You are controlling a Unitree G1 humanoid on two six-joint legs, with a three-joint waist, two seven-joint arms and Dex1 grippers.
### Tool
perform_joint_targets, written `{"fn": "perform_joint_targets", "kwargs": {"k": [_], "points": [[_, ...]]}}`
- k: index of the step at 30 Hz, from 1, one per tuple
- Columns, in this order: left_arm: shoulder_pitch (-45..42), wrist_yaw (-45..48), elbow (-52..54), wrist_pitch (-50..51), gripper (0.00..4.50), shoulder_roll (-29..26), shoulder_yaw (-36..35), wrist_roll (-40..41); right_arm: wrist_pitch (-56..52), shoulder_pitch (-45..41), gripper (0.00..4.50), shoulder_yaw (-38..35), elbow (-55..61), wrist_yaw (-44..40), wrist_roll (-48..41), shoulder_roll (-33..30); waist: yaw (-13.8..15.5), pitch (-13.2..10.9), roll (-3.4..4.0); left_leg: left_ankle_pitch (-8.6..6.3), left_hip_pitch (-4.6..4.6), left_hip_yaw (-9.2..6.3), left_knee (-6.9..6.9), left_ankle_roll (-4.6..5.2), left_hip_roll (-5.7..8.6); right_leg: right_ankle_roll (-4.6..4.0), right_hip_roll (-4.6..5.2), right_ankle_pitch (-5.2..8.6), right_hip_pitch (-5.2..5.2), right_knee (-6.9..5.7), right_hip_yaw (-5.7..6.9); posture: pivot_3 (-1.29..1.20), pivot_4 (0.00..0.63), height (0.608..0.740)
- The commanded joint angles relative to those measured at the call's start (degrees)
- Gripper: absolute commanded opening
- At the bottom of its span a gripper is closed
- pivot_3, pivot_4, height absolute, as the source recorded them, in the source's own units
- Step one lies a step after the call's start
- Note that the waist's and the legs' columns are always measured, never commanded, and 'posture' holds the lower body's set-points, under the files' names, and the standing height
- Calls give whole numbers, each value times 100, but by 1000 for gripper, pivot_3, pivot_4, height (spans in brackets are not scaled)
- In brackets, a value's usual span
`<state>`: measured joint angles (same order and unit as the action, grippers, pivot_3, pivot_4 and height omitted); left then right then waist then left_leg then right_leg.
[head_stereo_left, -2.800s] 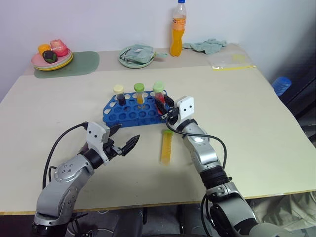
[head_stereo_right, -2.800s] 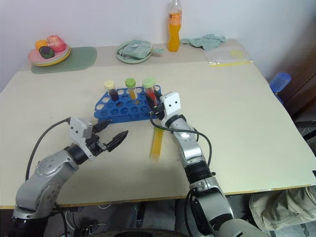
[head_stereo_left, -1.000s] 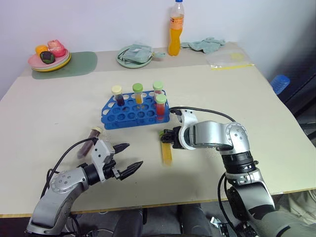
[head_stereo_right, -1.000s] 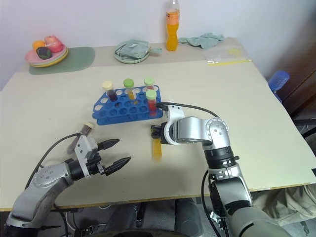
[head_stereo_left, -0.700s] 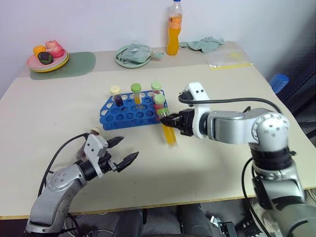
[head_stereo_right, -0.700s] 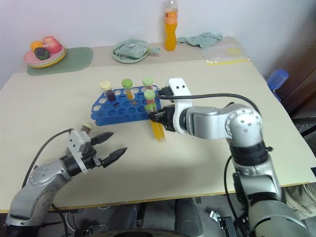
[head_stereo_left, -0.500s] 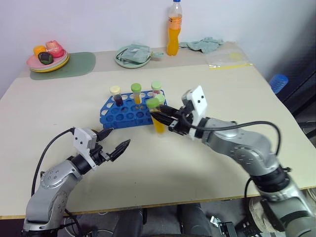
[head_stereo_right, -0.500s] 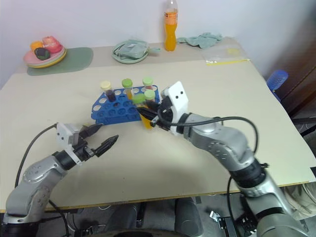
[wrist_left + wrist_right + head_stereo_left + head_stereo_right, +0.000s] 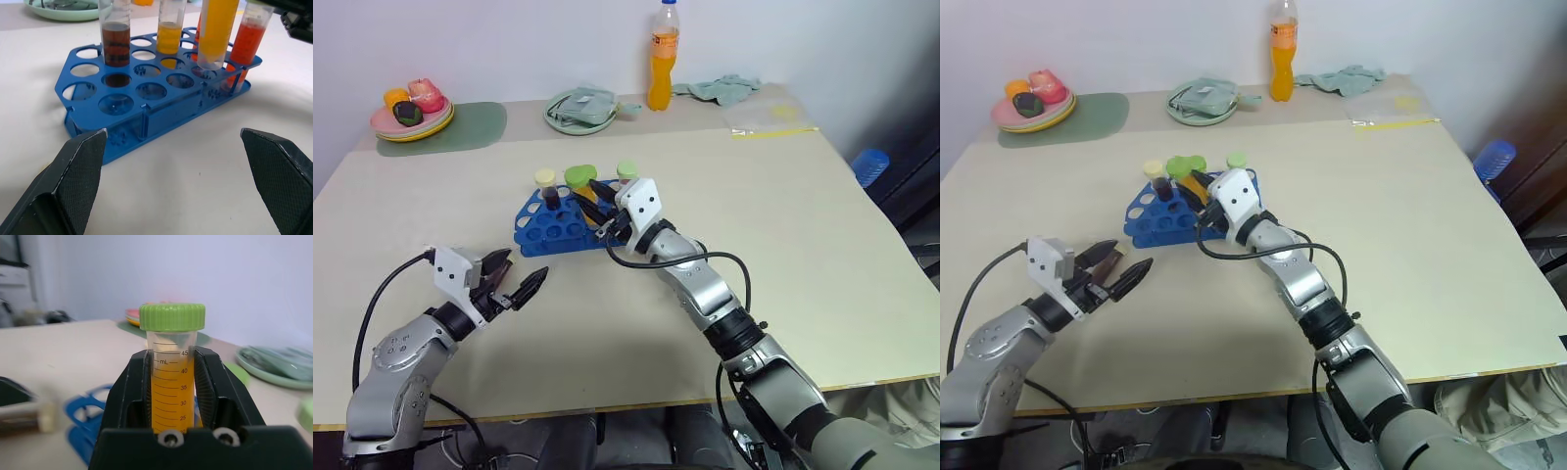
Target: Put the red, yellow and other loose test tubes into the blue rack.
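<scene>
- I'm at the insertion step; the blue rack (image 9: 570, 223) already carries four tubes — brown, yellow, two red; next I'd judge a free hole needs lining up under the tube.
- My right gripper (image 9: 172, 382) is clamped on the yellow test tube (image 9: 215, 30), upright over the rack.
- My left gripper (image 9: 173, 161) stands wide open, empty — near the rack.

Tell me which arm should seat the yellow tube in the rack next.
Right. The right gripper is already shut on the yellow tube, holding it upright over the blue rack, its tip just above a hole. The left gripper hangs open and empty, short of the rack.
</scene>
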<state>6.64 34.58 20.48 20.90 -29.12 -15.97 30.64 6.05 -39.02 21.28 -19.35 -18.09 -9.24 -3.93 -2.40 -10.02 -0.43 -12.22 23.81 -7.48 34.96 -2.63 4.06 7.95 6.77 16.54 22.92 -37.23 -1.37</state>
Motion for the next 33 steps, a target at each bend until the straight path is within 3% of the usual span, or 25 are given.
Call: {"fn": "perform_joint_targets", "kwargs": {"k": [1, 26, 33], "points": [[64, -62, 297, -35, 4500, -18, -196, 86, 339, -65, 882, -226, -112, 29, 239, 198, -10, 0, 0, 0, 0, 0, 0, 0, 0, 0, 0, 0, 0, 0, 0, 0, 150, 740], [95, -42, 709, 263, 4500, -63, 80, 116, 219, 149, 882, -487, -227, -527, 502, 775, -13, 0, 0, 1, -1, 0, -3, -2, 0, -1, -1, 0, 3, -1, -1, 0, 150, 740], [49, -103, 563, 418, 4500, -109, -143, 262, 106, 149, 4136, -654, 255, -557, 393, 926, -12, 0, 1, 1, -1, 0, -4, -2, 0, -1, -1, 0, 5, -2, -1, 0, 150, 740]]}}
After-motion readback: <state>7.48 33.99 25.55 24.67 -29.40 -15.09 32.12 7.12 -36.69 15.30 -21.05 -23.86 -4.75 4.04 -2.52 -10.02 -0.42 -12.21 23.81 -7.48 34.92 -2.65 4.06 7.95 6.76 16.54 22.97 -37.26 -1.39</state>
